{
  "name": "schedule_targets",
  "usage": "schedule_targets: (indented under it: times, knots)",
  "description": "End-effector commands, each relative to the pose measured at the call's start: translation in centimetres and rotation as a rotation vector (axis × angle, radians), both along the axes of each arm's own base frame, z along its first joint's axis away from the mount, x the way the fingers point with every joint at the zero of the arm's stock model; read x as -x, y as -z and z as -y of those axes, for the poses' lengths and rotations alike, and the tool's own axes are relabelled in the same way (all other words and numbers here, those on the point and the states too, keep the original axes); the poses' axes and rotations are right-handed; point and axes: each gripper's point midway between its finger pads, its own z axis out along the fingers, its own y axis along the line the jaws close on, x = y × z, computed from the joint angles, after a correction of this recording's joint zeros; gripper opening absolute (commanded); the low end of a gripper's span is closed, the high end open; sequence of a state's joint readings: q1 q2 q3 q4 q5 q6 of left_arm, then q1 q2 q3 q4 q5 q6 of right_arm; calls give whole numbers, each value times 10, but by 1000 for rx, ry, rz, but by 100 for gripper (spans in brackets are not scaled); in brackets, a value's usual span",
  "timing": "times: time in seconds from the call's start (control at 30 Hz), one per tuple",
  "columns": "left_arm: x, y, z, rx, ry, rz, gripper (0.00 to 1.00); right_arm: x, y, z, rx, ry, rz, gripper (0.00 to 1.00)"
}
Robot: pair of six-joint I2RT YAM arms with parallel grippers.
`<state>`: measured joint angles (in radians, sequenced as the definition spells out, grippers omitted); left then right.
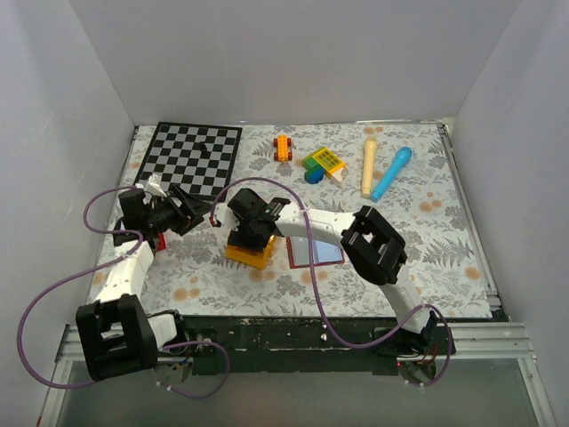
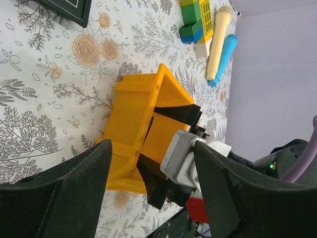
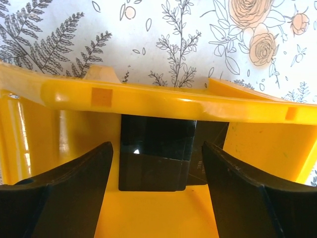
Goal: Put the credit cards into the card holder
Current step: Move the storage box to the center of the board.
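Black credit cards lie overlapping on the floor of a yellow bin, against its far wall. My right gripper is open inside the bin, one finger on each side of the cards and neither touching them. From above, the right gripper dips into the yellow bin. The card holder lies open just right of the bin, maroon edged with a pale blue inside. My left gripper hovers left of the bin. In its own view the left gripper is open and empty, facing the bin.
A chessboard lies at the back left. At the back of the floral table stand a toy car, coloured blocks, a cream cylinder and a blue cylinder. White walls close in three sides.
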<state>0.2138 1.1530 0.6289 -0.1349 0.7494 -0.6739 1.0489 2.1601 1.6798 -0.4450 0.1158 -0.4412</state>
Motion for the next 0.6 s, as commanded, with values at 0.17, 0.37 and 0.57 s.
schedule_targets:
  times: [0.17,0.37,0.57]
  knots:
    - [2,-7,2,-1,16,31,66,-15,-12,-2,-12,42,49,83]
    - [2,-5,2,-2,15,27,66,-28,8,7,35,65,33,84]
    - [1,-6,2,-1,17,30,66,-40,13,13,67,82,49,83]
